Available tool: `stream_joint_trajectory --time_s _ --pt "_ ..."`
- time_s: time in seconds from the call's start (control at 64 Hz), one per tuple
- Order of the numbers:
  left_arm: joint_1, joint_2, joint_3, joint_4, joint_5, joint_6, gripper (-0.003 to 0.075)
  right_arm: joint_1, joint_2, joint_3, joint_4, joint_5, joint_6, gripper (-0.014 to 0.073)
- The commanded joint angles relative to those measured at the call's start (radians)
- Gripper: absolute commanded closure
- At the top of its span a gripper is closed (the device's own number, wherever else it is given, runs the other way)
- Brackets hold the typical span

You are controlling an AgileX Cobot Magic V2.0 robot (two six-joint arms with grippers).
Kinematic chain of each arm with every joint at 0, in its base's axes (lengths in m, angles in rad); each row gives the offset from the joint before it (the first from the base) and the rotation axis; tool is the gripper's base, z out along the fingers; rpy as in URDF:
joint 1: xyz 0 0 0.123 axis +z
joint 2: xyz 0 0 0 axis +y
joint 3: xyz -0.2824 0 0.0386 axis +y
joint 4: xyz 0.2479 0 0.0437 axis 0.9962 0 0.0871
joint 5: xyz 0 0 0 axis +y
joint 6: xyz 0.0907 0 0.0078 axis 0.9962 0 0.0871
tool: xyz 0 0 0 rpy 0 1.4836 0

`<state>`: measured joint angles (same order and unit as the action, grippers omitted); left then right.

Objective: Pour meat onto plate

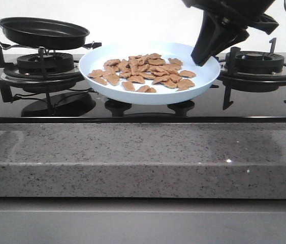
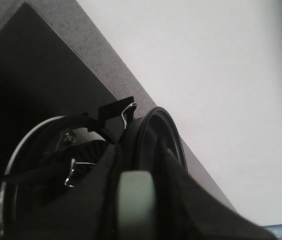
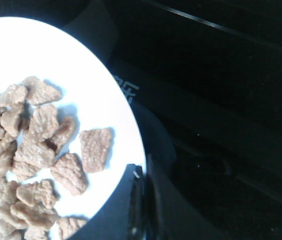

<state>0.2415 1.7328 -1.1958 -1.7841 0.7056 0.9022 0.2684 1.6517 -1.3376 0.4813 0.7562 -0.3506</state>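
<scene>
Front view: low, level camera facing forward across the granite bench edge toward the stove. Left wrist view: very close behind the left gripper, looking along the frying pan toward the wall. Right wrist view: close above the right gripper, looking down. Front and right wrist views share the plate rim and the meat.

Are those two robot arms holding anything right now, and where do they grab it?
The right tool pinches the plate at its right rim. The left tool appears to hold the frying pan by its handle, lifted above the left burner.
</scene>
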Motion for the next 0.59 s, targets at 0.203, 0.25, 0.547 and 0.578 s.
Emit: stream_joint_trajectory --time_s 0.203,0.25,0.547,0.578 --pt "0.001 -0.015 -0.035 -0.075 0.036 0.031 0.0417 0.001 -0.034 -0.026 0.011 -0.037 -0.012 0.0653" --pt "0.001 -0.015 -0.035 -0.072 0.036 0.059 0.0333 0.001 -0.034 -0.026 0.011 -0.037 -0.012 0.0653" --pt "0.073 -0.052 -0.035 0.064 0.067 0.058 0.019 0.001 -0.034 -0.026 0.011 -0.037 -0.012 0.0653" --pt "0.09 -0.065 -0.035 0.089 0.072 0.054 0.019 0.001 -0.034 -0.026 0.011 -0.037 -0.012 0.0653"
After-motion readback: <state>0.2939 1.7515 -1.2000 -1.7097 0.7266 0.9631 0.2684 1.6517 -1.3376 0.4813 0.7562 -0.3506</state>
